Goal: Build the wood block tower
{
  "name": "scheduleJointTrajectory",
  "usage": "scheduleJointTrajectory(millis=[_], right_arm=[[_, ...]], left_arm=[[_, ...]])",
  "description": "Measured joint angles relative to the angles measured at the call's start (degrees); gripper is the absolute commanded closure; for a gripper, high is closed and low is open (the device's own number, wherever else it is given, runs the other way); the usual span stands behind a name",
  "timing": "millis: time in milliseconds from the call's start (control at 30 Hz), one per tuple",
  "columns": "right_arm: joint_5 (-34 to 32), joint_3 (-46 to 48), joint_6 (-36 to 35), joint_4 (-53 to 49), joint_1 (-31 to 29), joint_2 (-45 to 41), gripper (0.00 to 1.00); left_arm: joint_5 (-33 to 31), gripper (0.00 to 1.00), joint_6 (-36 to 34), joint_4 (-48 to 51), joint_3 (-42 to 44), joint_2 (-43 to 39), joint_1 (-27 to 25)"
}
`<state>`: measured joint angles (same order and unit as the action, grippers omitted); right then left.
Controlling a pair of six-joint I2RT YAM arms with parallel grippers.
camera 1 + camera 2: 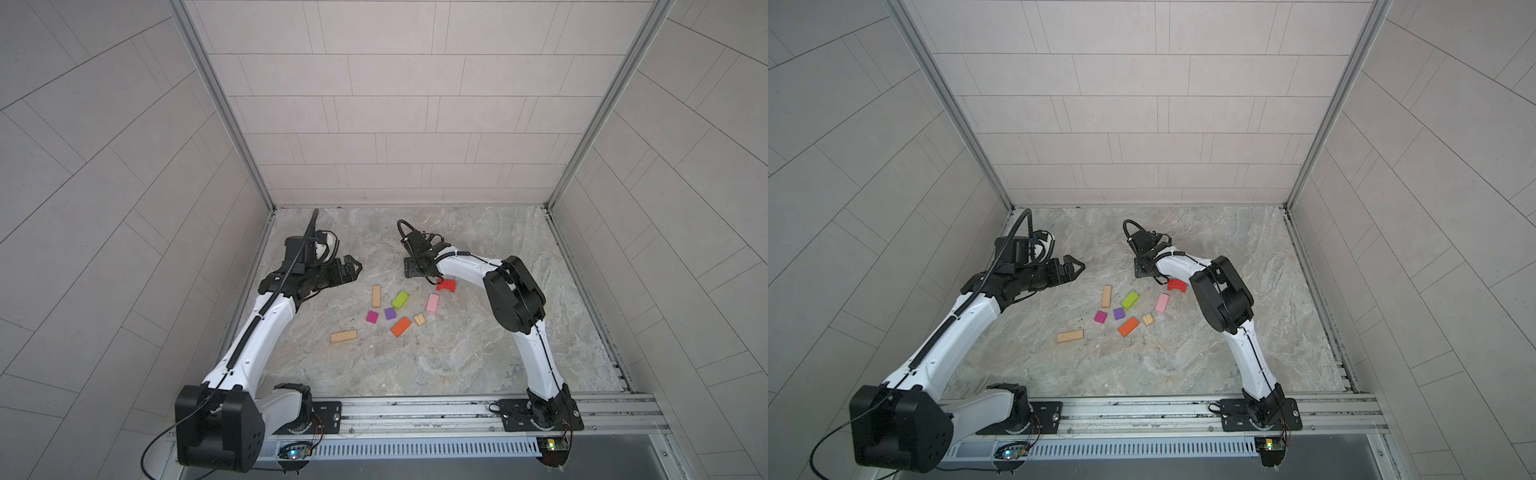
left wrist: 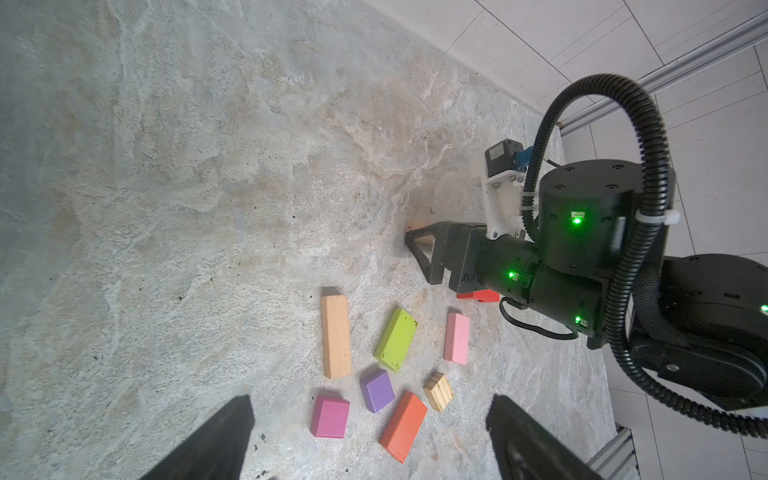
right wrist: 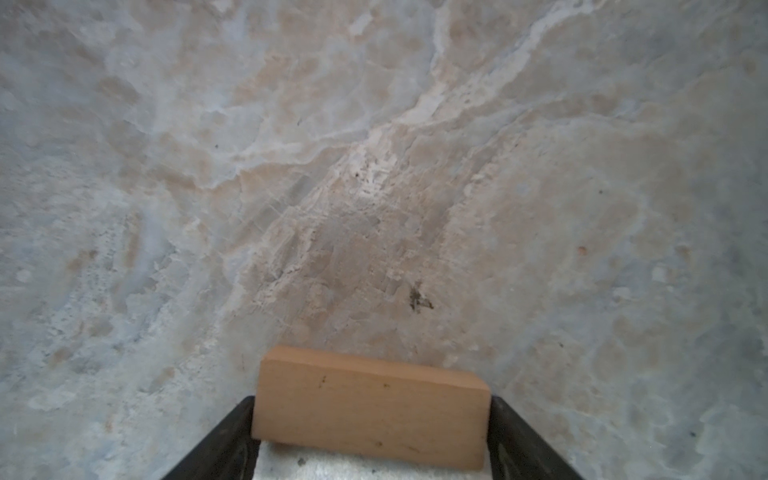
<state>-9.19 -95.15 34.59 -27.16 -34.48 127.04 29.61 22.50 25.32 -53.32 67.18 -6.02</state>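
Note:
Loose wood blocks lie mid-table: a tan bar, green, pink, red arch, magenta cube, purple cube, orange, a ridged tan piece and a second tan bar. No tower is in view. My right gripper points down behind the cluster, its fingers against both ends of a third tan bar low at the table. My left gripper hovers open and empty to the left; its wrist view looks over the blocks.
The marble tabletop is walled on three sides by tiled panels. An aluminium rail carrying both arm bases runs along the front edge. The right arm's elbow hangs just right of the red arch.

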Motion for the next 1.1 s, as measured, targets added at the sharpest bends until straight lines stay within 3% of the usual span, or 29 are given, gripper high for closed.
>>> scheduleJointTrajectory(millis=[267, 600, 733, 867, 1100], right_arm=[[0.0, 0.0, -0.8, -0.1, 0.0, -0.1, 0.01], [2.3, 4.0, -6.4, -3.9, -0.1, -4.4, 0.0], [4.1, 5.1, -9.7, -6.4, -0.5, -7.6, 0.03], [5.6, 5.9, -11.8, -8.9, -1.6, -11.7, 0.14], [7.9, 4.4, -10.3, -13.8, -4.5, -14.3, 0.16]], left_arm=[[0.0, 0.05, 0.0, 0.0, 0.0, 0.0, 0.0], [0.2, 0.05, 0.0, 0.1, 0.0, 0.0, 0.0], [0.2, 0.05, 0.0, 0.7, 0.0, 0.0, 0.0], [0.0, 0.05, -0.7, 2.7, 0.0, -0.1, 0.0], [-1.6, 0.05, -1.6, 5.1, 1.3, -3.8, 0.0]])
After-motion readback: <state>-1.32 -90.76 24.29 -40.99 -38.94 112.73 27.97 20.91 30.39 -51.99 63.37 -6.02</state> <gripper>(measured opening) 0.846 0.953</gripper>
